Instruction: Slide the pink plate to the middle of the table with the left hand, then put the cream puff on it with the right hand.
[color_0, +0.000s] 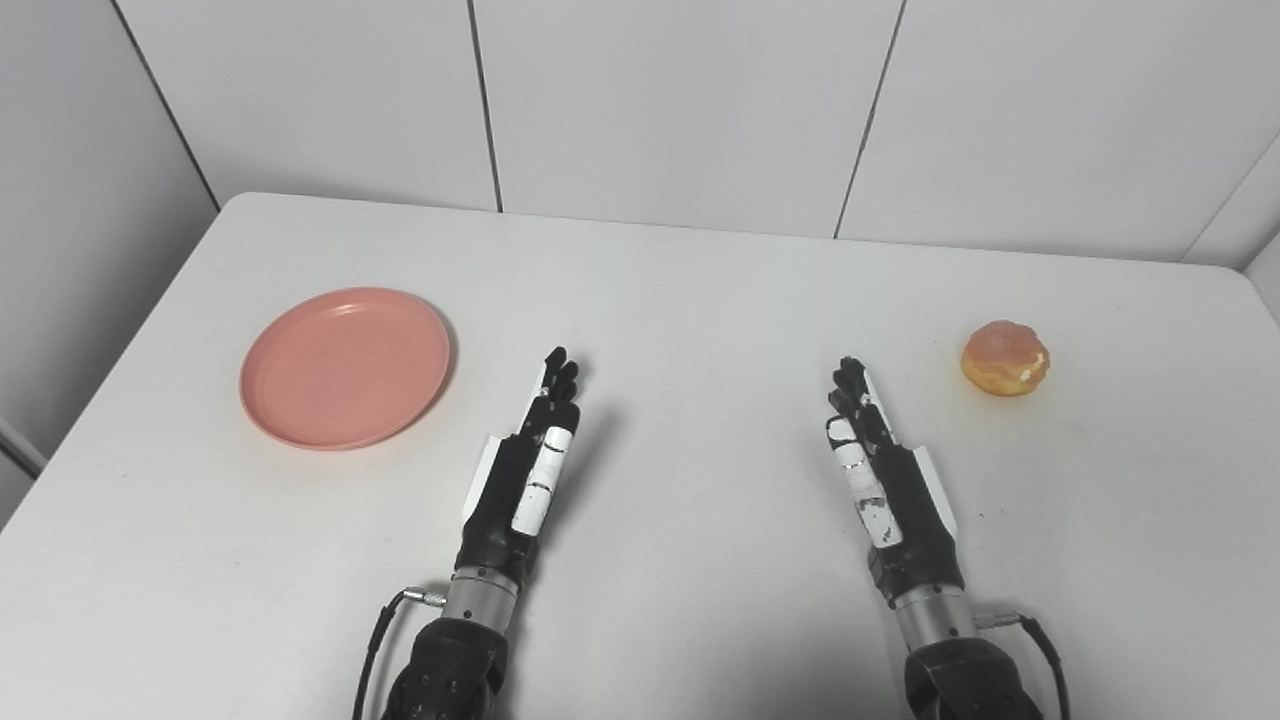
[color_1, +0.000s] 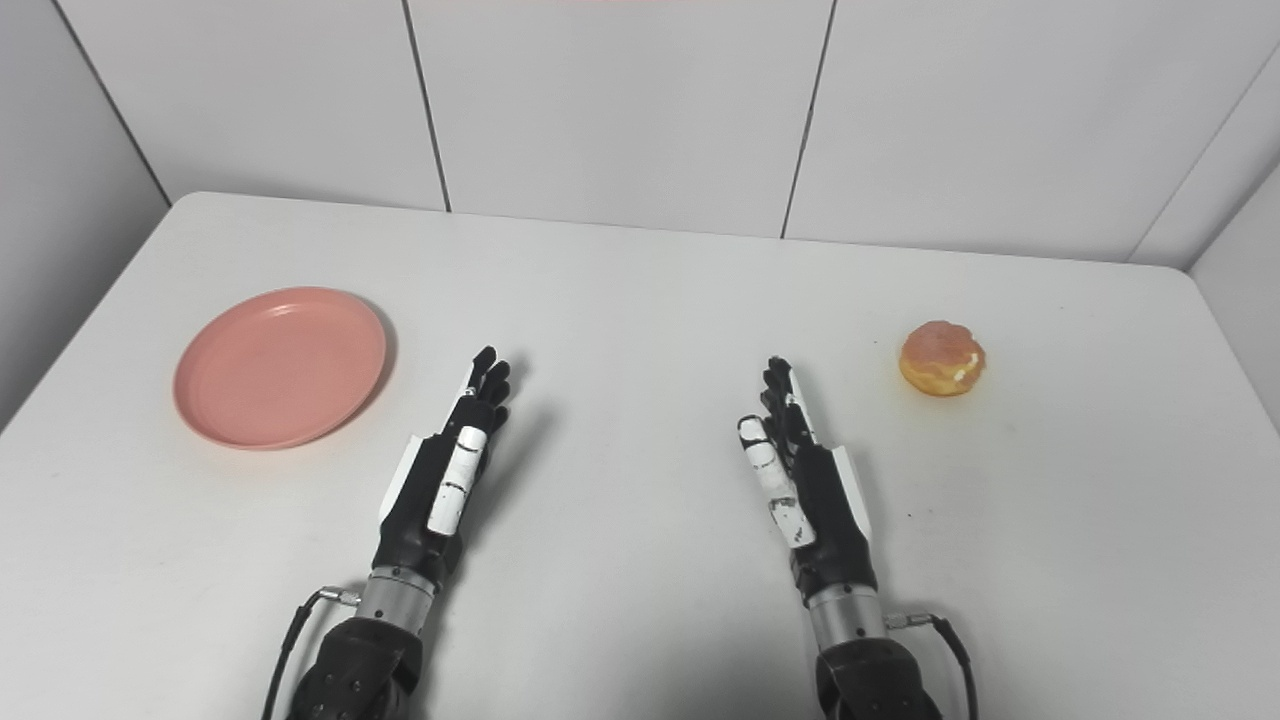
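Left hand (color_0: 522, 470): black articulated fingers, glossy black shell over the back, white panel along outer edge; thumb clad in white segments w/ dark seams. Wrist was a short silver-grey metal cylinder, then matte black forearm housing w/ small round fasteners. Thin black cable w/ silver plug entered wrist on its outer side. Right hand (color_0: 885, 470): same build, mirrored. Its white thumb segments showed dark scuffs/chipping. Cable and silver plug likewise at outer wrist. No legible markings on either unit.
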